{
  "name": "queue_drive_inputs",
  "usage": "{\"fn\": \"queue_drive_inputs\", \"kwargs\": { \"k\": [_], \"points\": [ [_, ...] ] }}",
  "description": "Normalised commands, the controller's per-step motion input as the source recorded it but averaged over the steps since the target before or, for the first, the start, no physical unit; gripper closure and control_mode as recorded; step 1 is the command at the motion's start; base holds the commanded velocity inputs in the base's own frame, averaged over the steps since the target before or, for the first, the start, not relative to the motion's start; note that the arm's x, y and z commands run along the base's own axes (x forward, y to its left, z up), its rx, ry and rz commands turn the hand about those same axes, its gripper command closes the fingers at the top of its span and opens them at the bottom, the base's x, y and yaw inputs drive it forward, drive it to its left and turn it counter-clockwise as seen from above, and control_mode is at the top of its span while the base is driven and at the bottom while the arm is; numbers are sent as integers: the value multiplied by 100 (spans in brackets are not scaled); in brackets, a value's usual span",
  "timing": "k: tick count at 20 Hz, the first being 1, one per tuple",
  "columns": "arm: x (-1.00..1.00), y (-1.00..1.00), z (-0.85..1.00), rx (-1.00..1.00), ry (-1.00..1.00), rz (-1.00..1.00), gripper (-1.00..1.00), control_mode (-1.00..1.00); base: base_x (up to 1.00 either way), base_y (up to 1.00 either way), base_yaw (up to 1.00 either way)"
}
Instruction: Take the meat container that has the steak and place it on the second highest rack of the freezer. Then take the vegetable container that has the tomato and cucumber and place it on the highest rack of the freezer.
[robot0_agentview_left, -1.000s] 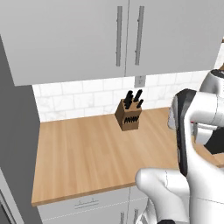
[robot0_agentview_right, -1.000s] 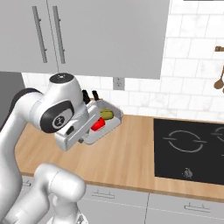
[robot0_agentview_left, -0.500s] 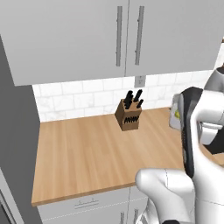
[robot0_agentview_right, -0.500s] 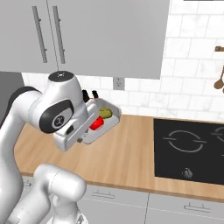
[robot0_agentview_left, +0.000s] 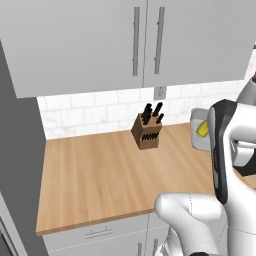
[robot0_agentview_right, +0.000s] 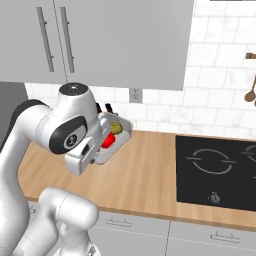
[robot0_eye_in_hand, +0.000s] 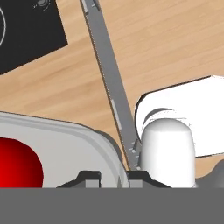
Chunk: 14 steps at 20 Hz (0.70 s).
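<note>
Vegetable tray with the tomato and cucumber inside is off the counter, carried in the air above its back part, just in front of the white tile wall. The gripper is clamped on the tray's rim: in the hand view its two dark tips sit on either side of the pale wall at the tray's edge, with the tomato showing red at the lower left. In the right base view the tray hangs tilted beside the arm's wrist, its far end near the knife block, and the cooktop lies well apart toward the counter's right end. In the left base view one end of the tray pokes out from behind the arm at the right edge, the cucumber showing yellow-green in it. As a judgement, the task stands in its second half: the tray is picked up, and what remains is to carry it to the freezer, whose grey side panel seems to stand past the counter's left end, and to set it on the highest rack. No meat tray lies on the counter in these views, which suggests the first half is done, but the freezer's inside is hidden, so that cannot be confirmed.
</note>
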Motion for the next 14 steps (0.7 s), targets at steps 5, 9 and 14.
{"fn": "queue_drive_inputs", "kwargs": {
  "k": [5,9,14],
  "points": [
    [0,7,0,0,0,0,100,-100,0,0,0],
    [0,33,0,-4,0,0,100,-100,0,0,0],
    [0,41,0,-4,0,0,100,-100,0,0,0]
  ]
}}
